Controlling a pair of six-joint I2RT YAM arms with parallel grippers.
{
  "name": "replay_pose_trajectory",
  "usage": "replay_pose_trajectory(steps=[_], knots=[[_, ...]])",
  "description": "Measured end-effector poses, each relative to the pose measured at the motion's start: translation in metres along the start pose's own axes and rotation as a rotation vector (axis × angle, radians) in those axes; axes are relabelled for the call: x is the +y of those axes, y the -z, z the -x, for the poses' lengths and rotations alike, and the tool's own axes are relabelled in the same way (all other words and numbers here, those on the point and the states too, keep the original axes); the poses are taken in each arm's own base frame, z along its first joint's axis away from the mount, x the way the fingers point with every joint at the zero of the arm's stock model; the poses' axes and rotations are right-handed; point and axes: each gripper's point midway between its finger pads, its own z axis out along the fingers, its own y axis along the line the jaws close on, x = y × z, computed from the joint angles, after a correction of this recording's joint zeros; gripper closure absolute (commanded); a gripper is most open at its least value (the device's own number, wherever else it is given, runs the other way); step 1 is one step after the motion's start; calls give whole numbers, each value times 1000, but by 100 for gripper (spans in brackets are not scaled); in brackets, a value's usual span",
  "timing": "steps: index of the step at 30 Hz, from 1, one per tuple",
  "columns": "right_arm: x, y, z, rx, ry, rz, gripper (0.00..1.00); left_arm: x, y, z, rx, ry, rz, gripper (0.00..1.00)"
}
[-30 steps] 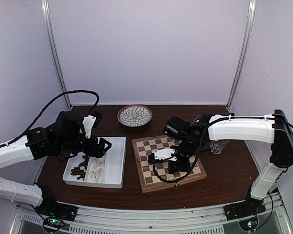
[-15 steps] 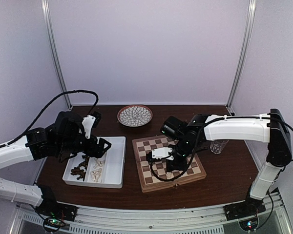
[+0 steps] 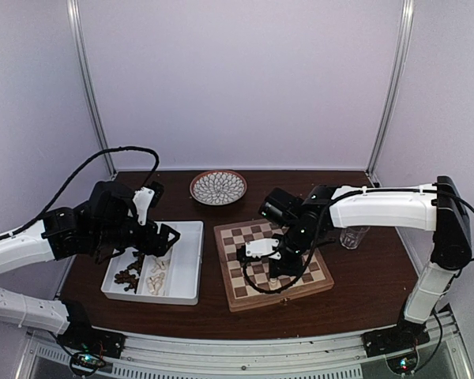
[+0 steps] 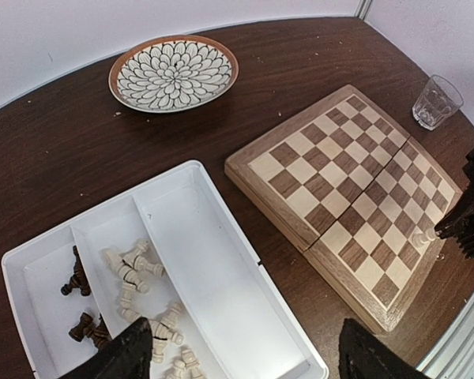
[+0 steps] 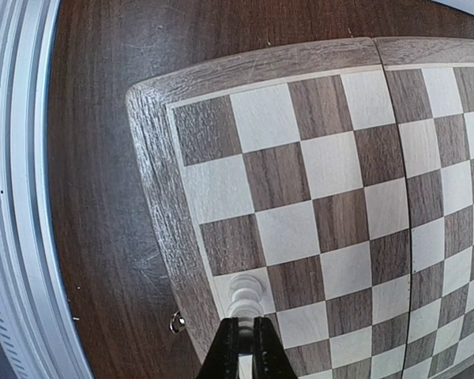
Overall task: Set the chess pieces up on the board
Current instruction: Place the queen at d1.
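At centre frame, right gripper (image 5: 245, 325) angles down, pinching a cream piece (image 5: 246, 292) on the board (image 5: 300, 170); left gripper (image 4: 249, 351) hovers spread above the tray (image 4: 221, 260).

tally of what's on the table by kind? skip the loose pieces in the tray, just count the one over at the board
Round patterned ceramic plate: 1
Square wooden chessboard: 1
White plastic divided tray: 1
Clear drinking glass: 1
Cream-white wooden chess piece at the board's near edge: 1
Total: 5
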Motion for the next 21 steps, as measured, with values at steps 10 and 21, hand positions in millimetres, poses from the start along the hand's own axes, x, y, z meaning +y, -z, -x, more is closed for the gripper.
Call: replay_pose_trajectory(steps=[10, 21], knots=[[-1, 0, -1, 5, 0, -7, 93, -1, -1, -1, 4, -1, -2, 19], [-1, 4, -2, 6, -2, -12, 81, -1, -1, -1, 4, -1, -2, 19]])
